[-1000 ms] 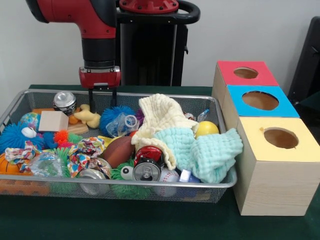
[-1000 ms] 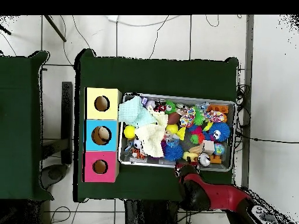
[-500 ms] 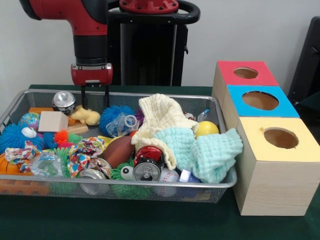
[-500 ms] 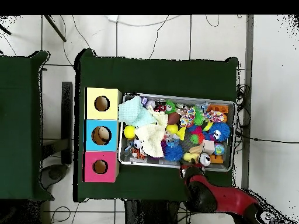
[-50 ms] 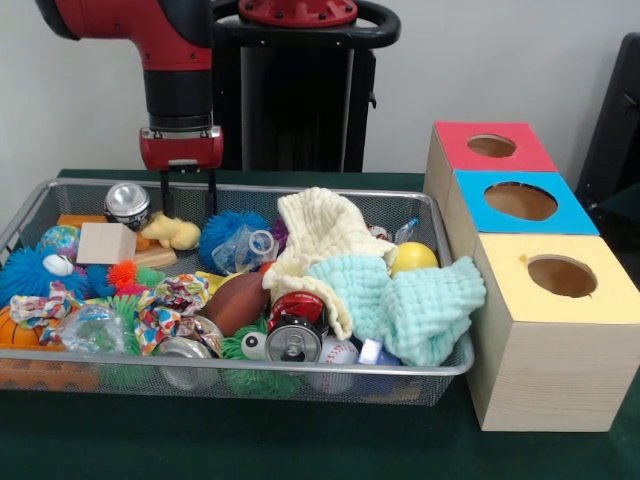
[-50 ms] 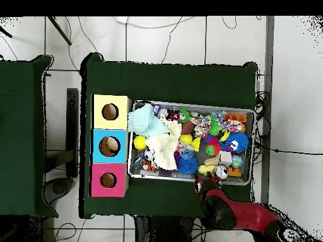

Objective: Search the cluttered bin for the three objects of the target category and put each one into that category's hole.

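- Gripper (image 5: 187,195) shifted toward 9 o'clock along bin (image 5: 330,374) far rim in the last second, now nearly halted
- Prongs spread, empty, hanging above yellow toy (image 5: 176,233), can (image 5: 129,203) just at its 9 o'clock
- Target category unknown; nothing taken, all three boxes (image 5: 520,201) at 3 o'clock unfed
- Probably lining up a first pick

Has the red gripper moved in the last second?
Yes. The red gripper has shifted left, judged against the wire mesh bin's far rim.

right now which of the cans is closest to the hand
The silver can at the bin's back corner, just beside the hand; the other two lie along the front edge.
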`<action>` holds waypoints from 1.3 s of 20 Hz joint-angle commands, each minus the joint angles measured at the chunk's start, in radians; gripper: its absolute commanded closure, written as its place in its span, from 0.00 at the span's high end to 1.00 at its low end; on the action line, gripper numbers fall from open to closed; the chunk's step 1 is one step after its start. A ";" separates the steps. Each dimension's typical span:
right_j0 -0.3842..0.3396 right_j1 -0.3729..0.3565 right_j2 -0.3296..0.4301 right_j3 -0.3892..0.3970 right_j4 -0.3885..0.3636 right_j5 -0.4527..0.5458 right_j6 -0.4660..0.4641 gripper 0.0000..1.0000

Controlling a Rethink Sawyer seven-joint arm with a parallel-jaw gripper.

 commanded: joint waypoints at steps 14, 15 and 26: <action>-0.040 0.207 0.152 -0.256 -0.034 0.117 0.033 0.00; -0.047 0.209 0.166 -0.260 -0.033 0.124 0.028 0.00; 0.016 0.169 0.104 -0.231 -0.001 0.099 0.073 0.00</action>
